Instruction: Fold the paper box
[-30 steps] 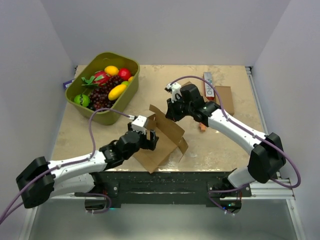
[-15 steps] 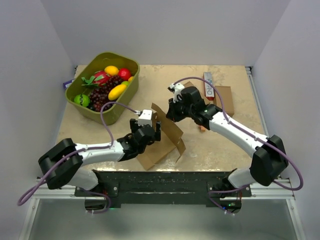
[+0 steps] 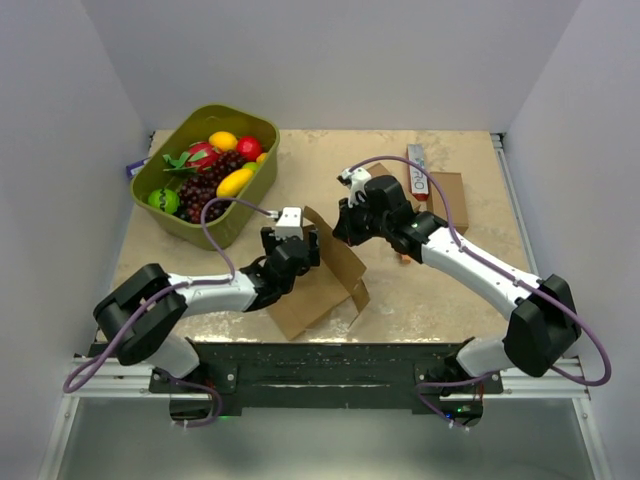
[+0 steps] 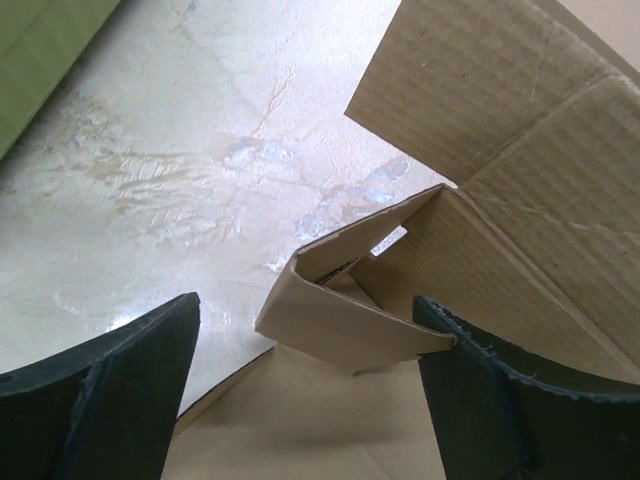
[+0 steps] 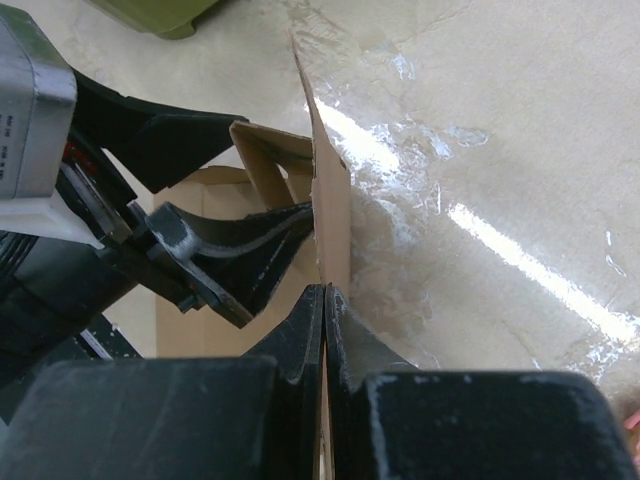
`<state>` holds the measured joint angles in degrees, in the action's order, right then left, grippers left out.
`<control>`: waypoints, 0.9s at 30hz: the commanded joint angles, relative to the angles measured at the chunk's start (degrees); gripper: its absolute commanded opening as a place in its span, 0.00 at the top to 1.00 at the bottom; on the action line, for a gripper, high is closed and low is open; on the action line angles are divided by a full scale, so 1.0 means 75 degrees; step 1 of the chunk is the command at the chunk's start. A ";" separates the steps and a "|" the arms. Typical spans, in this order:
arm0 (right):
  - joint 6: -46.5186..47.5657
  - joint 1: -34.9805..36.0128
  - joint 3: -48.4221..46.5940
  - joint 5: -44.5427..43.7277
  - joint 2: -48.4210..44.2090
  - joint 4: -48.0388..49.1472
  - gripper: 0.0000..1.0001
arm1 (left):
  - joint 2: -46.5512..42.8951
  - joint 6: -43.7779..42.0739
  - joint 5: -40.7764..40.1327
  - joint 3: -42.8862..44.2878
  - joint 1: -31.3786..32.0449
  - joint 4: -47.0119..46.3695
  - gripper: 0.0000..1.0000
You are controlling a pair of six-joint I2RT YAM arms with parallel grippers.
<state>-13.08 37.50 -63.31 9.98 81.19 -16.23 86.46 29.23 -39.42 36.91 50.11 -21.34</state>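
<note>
The paper box [image 3: 315,295] lies half-open at the near middle of the table [image 3: 420,300], one panel standing upright. The right gripper [image 5: 325,295] is pinched tight on that panel's edge (a sliver of cardboard shows between its fingers). The left gripper [image 4: 305,320] gapes wide, straddling a small folded flap and gripping nothing.

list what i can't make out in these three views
Top external: where the right gripper meets the paper box is hidden under its own wrist.
Top external: the white-and-red carton is crossed by the arm's cable; its print is too small to read.
Top external: a small red item is half under the right arm.
Left wrist: the box runs off the right and bottom edges.
Right wrist: the left gripper covers the box's inside.
</note>
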 commanded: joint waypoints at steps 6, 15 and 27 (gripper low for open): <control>0.0314 0.0028 -0.0113 -0.0334 -0.0161 -0.0027 1.00 | -0.1049 -0.1084 -0.0065 -0.0865 -0.0235 -0.1080 0.30; 0.0923 0.0040 -0.0301 0.0040 0.0003 -0.0180 1.00 | -0.1660 -0.2303 0.1561 -0.1311 -0.0680 -0.1326 0.40; 0.2680 0.0028 -0.0242 0.1341 -0.0149 -0.0495 1.00 | -0.1801 -0.3417 0.2888 -0.1628 -0.0810 -0.1900 0.81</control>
<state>0.64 37.50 -63.53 15.44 81.28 -19.11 74.87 7.66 -21.28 25.54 44.62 -30.28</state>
